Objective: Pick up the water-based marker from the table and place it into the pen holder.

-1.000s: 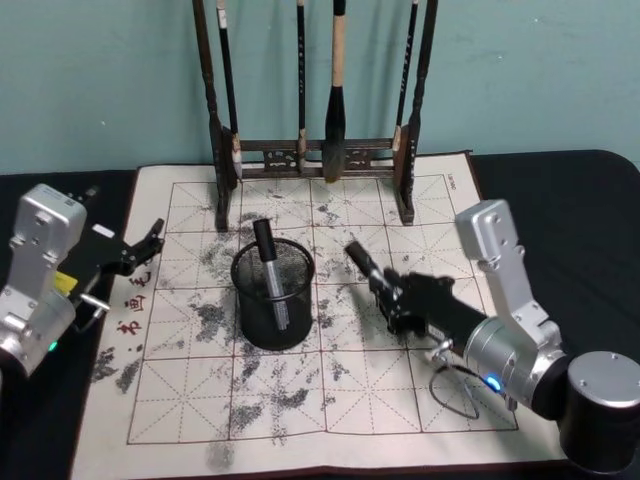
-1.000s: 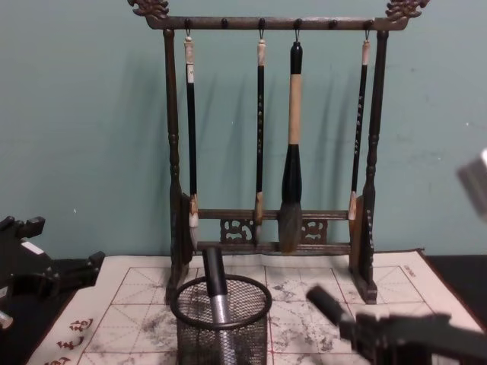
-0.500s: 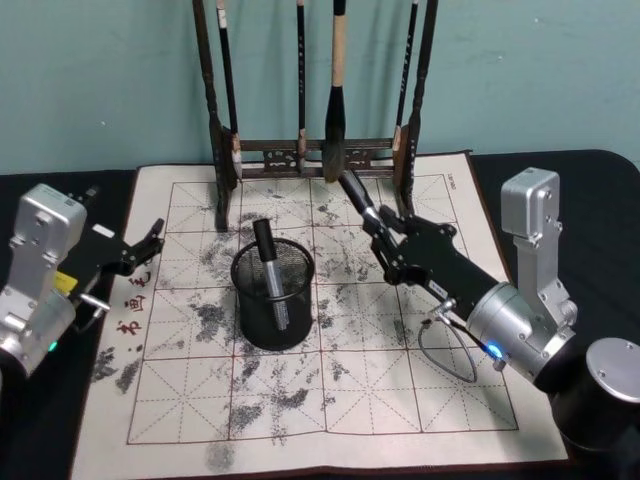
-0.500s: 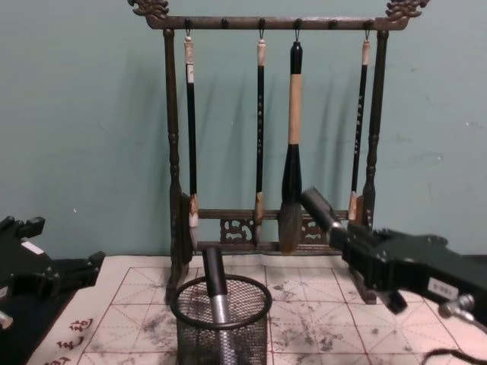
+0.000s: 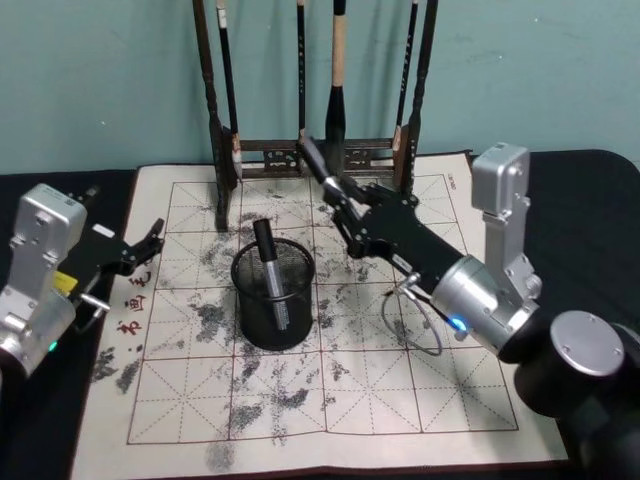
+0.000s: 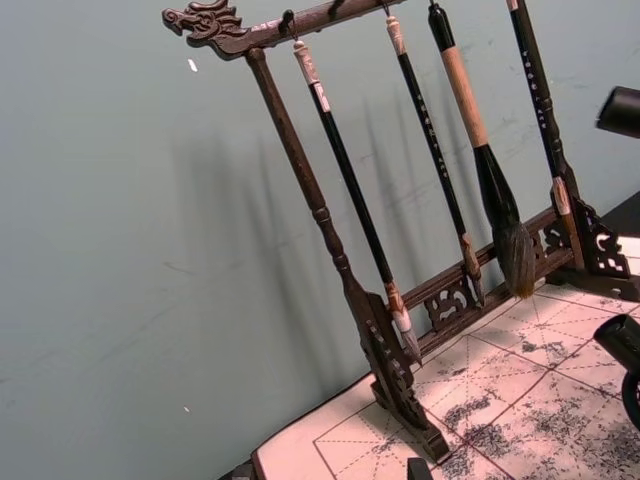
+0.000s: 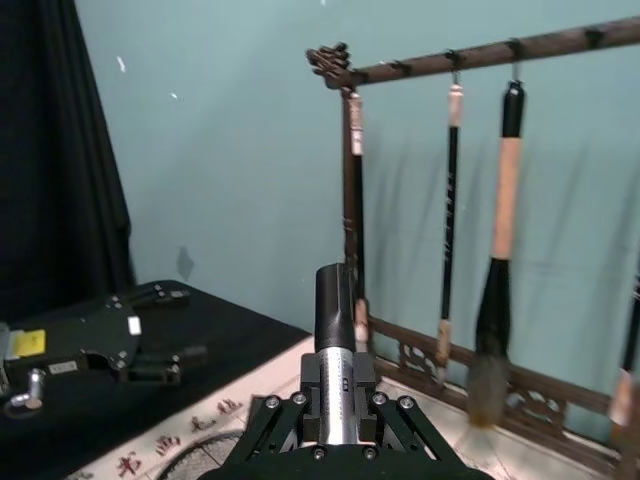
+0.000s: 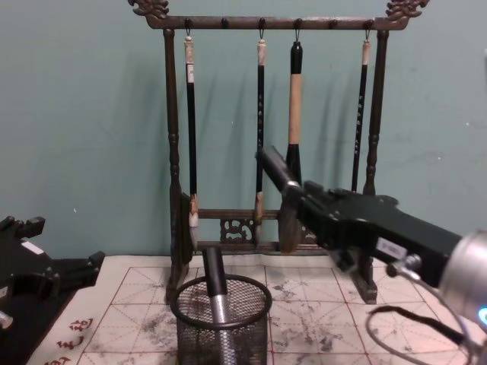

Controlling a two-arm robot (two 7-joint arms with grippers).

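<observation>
marker (image 5: pixel 319 164) | long axis tilted, free end up-left | pinched by right end effector (image 5: pixel 346 197) | left end effector (image 5: pixel 152 242) spread, parked

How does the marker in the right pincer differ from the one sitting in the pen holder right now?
The held marker is clamped in the right pincer, in the air right of the pen holder; the holder's marker stands inside the cup. The held marker slants, black end up toward the brush rack; the holder's marker leans on the rim, cap up. Both have a black cap and silver barrel.
</observation>
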